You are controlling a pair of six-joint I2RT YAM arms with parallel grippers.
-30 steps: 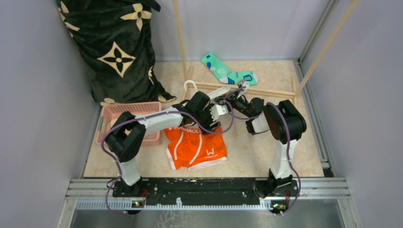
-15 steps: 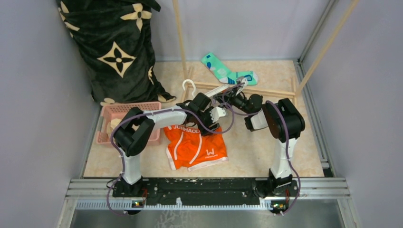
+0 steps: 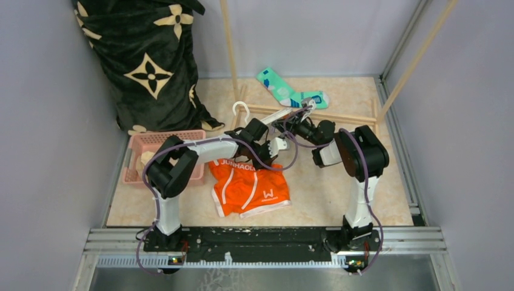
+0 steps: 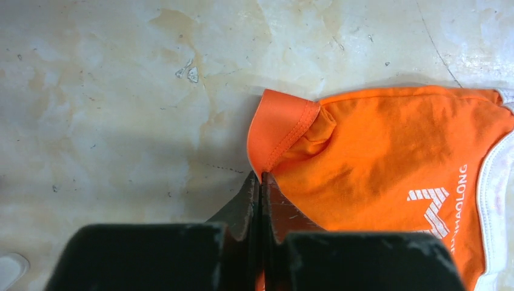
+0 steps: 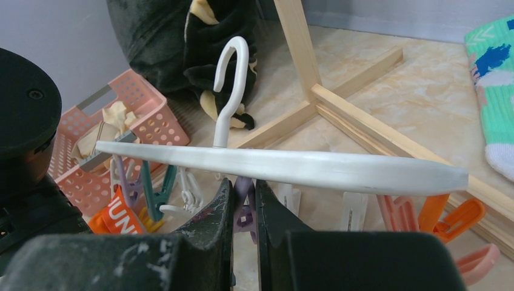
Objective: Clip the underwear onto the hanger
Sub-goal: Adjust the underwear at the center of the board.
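The orange underwear lies flat on the floor in front of both arms, lettered waistband toward the back. In the left wrist view my left gripper is shut on the folded-up waistband corner of the underwear, with orange cloth showing between the jaws. The white hanger hangs tilted just behind it, hook to the left. In the right wrist view my right gripper is shut on a purple clothespin hanging under the hanger's white bar. Green, white, pink and orange pins dangle beside it.
A pink basket holding cream cloth sits left of the underwear. A dark flower-patterned blanket fills the back left corner. A teal sock lies behind the wooden rack's base rail, and its poles rise at the back.
My left gripper has shut on the underwear's waistband corner after shifting slightly left and lower. The right gripper and hanger moved a little left, then held still.
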